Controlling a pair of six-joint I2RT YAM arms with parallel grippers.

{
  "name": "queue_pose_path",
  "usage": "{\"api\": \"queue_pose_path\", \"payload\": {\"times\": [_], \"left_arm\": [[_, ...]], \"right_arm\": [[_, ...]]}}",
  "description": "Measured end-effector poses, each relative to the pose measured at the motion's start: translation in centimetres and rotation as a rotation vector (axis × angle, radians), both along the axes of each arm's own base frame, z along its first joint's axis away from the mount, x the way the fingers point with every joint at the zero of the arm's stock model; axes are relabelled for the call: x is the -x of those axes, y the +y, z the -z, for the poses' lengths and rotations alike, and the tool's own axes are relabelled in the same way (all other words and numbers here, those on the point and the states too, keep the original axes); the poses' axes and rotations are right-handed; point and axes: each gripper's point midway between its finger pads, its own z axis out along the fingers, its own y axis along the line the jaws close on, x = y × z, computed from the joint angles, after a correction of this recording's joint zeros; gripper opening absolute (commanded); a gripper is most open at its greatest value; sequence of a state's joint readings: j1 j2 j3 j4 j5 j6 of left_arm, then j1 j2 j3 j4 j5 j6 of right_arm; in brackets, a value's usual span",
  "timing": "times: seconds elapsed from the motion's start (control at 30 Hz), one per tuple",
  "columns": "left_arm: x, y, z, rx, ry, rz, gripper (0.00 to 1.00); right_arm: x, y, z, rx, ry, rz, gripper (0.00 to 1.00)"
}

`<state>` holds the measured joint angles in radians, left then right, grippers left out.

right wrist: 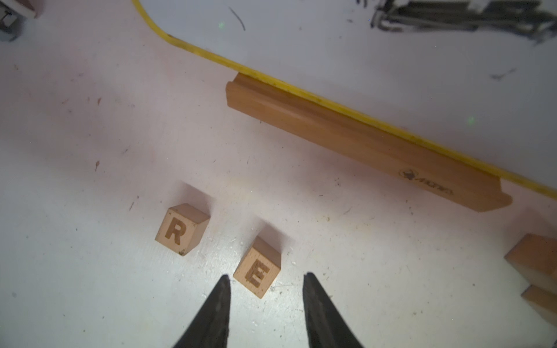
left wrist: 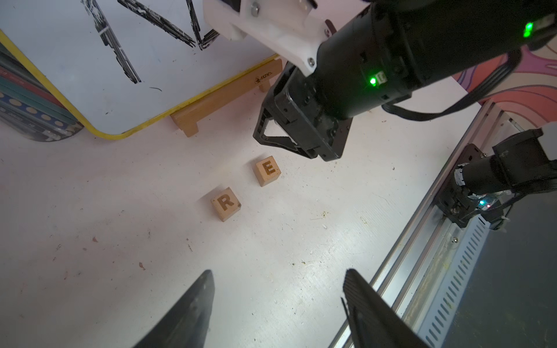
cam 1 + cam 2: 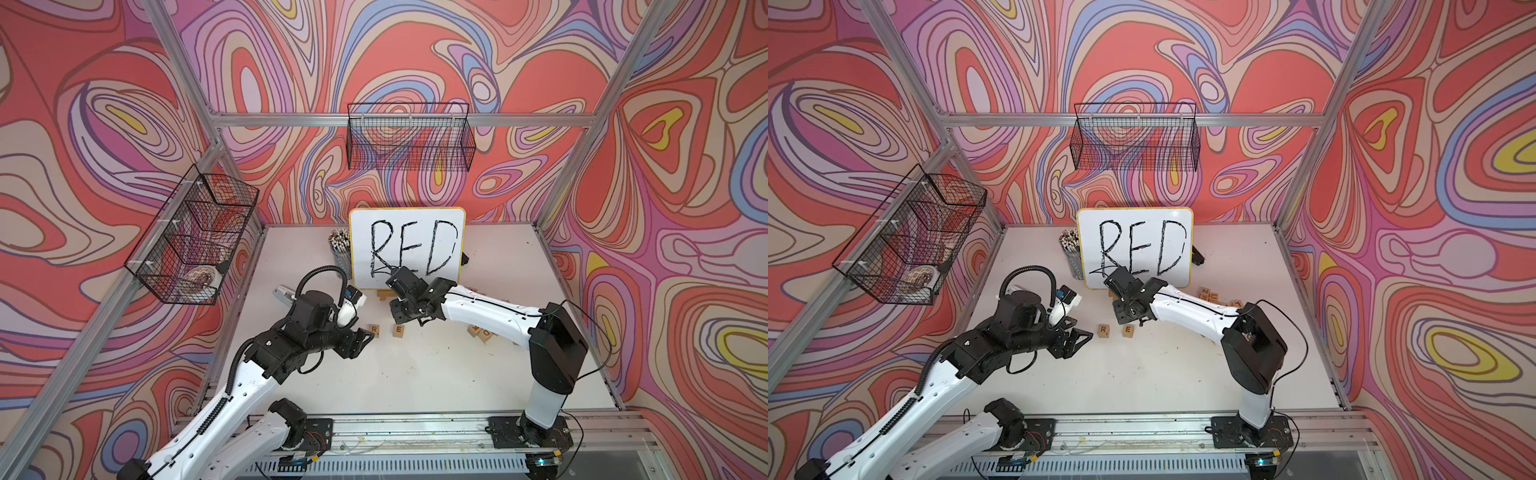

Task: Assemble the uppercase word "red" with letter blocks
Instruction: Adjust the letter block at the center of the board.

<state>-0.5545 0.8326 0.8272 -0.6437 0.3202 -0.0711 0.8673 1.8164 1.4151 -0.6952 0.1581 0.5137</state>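
Right gripper (image 1: 266, 274) stands spread and empty, the small light-wood E cube (image 1: 256, 268) just ahead between its tips. The cube is likely light, rigid and smooth: pinch opposite flat sides. Left gripper (image 2: 278, 271) is spread too.

On my feed the left arm (image 3: 232, 399) and right arm (image 3: 490, 316) look alike: smooth white shells between blocky black joint housings, dotted with small screws. A ribbed black hose (image 3: 320, 272) runs along the left one, and thin black cables (image 2: 434, 114) trail from the right. Each has a black base plate (image 3: 500, 432) with fine wires. I see green lights (image 2: 373, 80) glowing on the right wrist, and the left pincer (image 2: 278, 301) has dark, tapered, ribbed fingers (image 2: 364, 304).
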Motion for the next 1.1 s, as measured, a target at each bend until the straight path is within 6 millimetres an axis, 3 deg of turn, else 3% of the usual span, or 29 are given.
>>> {"api": "queue_pose_path", "payload": {"times": [0.37,1.1], "left_arm": [[-0.1,0.0,0.0,-0.003,-0.001,-0.003,0.71],[0.0,0.0,0.1,-0.003,0.0,-0.003,0.71]], "right_arm": [[1.2,0.1,3.3,-0.064,0.157,0.249,0.43],[2.4,0.2,7.7,-0.009,0.254,0.314,0.49]]}}
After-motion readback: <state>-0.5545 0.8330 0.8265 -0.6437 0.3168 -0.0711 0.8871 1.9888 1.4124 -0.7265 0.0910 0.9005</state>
